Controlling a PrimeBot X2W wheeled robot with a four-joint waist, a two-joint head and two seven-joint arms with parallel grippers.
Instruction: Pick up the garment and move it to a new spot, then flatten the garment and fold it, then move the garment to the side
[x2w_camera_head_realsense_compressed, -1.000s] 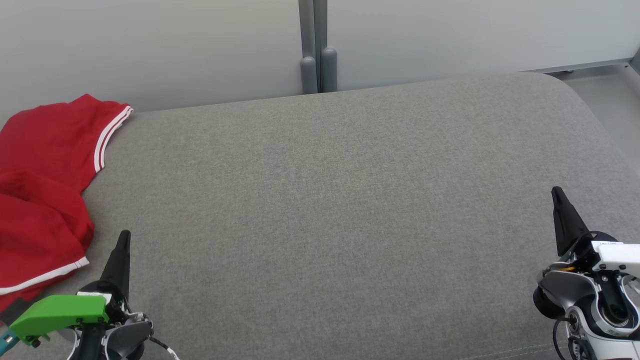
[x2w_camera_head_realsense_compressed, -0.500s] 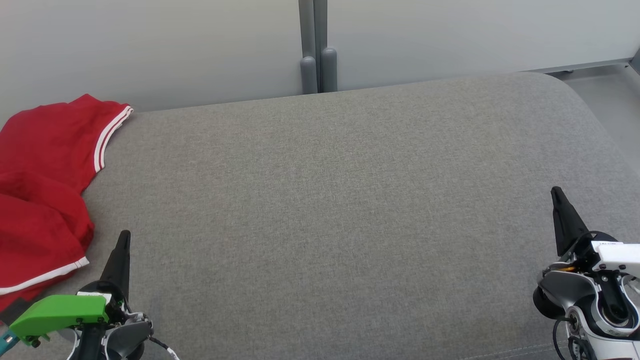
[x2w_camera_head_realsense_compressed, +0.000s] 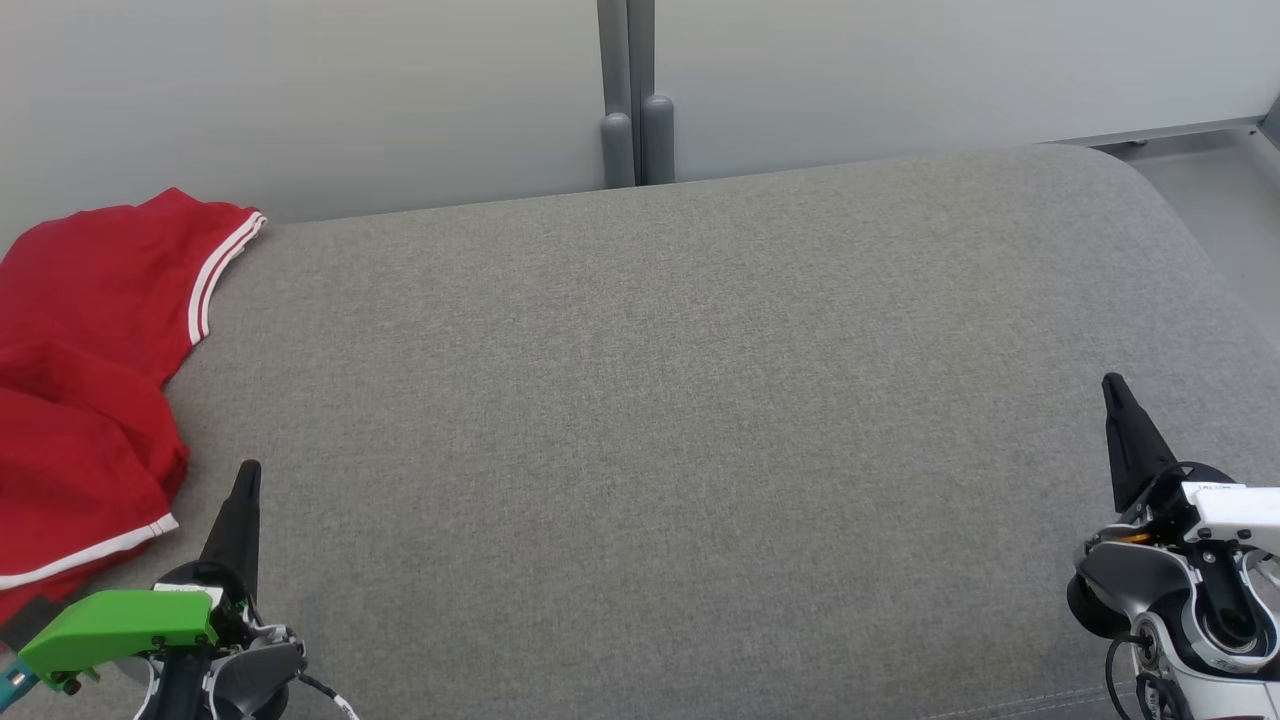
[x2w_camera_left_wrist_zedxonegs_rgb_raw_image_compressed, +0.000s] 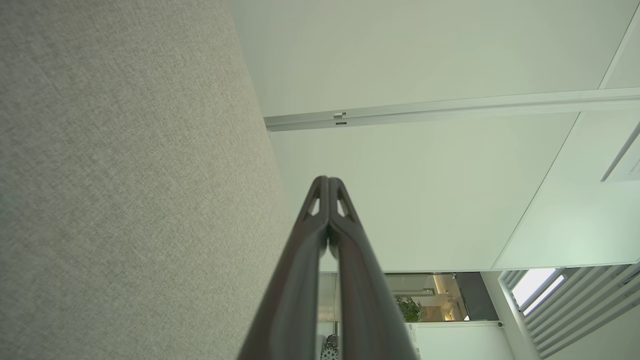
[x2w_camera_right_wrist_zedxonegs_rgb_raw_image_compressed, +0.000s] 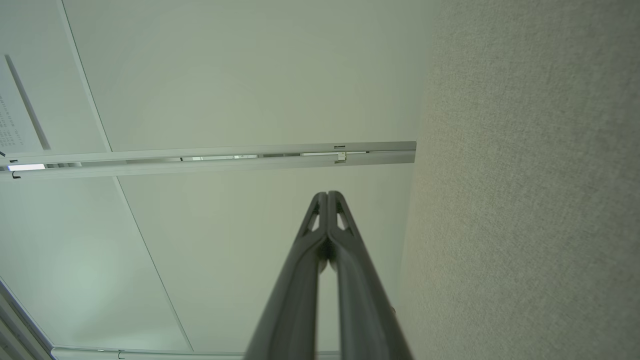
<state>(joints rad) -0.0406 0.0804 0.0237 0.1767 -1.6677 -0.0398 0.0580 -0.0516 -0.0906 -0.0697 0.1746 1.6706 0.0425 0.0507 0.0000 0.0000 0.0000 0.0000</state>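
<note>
The garment (x2w_camera_head_realsense_compressed: 85, 370) is a red shirt with white-striped hems, lying crumpled at the far left of the grey cushion (x2w_camera_head_realsense_compressed: 680, 420) and running off the head view's left edge. My left gripper (x2w_camera_head_realsense_compressed: 249, 470) stands at the lower left, just right of the garment's lower hem and apart from it, fingers pointing up. In the left wrist view the left gripper (x2w_camera_left_wrist_zedxonegs_rgb_raw_image_compressed: 328, 181) has its fingertips pressed together with nothing between them. My right gripper (x2w_camera_head_realsense_compressed: 1112, 384) sits at the lower right over the cushion, far from the garment. The right wrist view shows the right gripper (x2w_camera_right_wrist_zedxonegs_rgb_raw_image_compressed: 327, 196) shut and empty too.
A pale wall panel with a grey vertical post (x2w_camera_head_realsense_compressed: 626, 95) runs behind the cushion. The cushion's rounded far right corner (x2w_camera_head_realsense_compressed: 1140, 170) drops to a pale floor. A wide stretch of grey fabric lies between the two grippers.
</note>
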